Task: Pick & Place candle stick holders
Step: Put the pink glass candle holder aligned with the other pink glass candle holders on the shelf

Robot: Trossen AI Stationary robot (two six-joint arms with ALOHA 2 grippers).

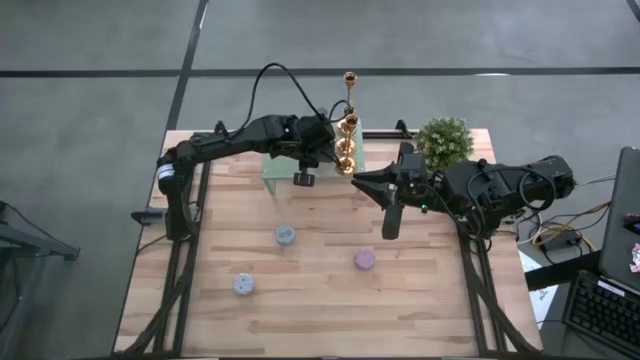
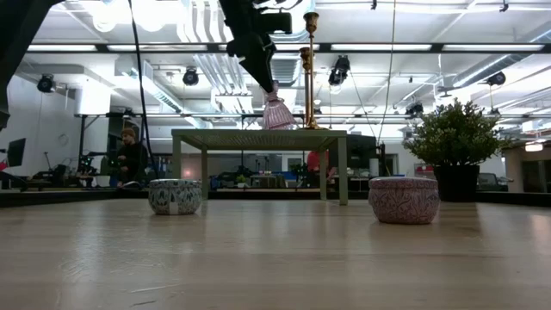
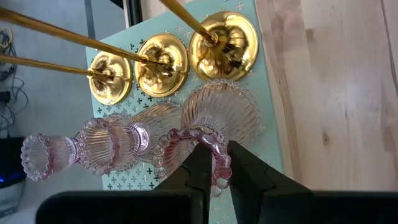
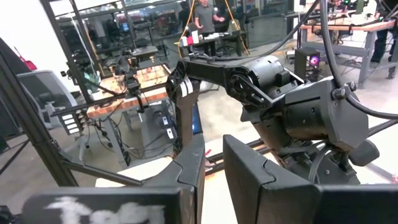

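Here the thing in hand is a pink ribbed glass candlestick. The left gripper has its jaws clenched on the beaded rim of the glass, and the piece hangs tilted just over the pale green rack at the far side of the table; whether its foot touches the rack cannot be told. It is clear pink glass, fluted, with rows of small beads, a wide skirt-like base and a narrower neck ending in a frilled cup.

Just beside it stand three gold candlesticks in a close row on the rack, their round bases shiny and their thin stems rising tall. The chief danger, as I judge it, lies there: the pink glass sits right against the nearest gold base, so a sideways drift could knock a tall stem over. The grip is also thin, only on the rim, so the glass might slip or twist out, and on release a tilted piece could roll off the rack.

Farther out, three small squat round holders lie well apart on the bare wood, two bluish and one mauve. The right gripper waits above the table near the potted plant, fingers close together and holding nothing.
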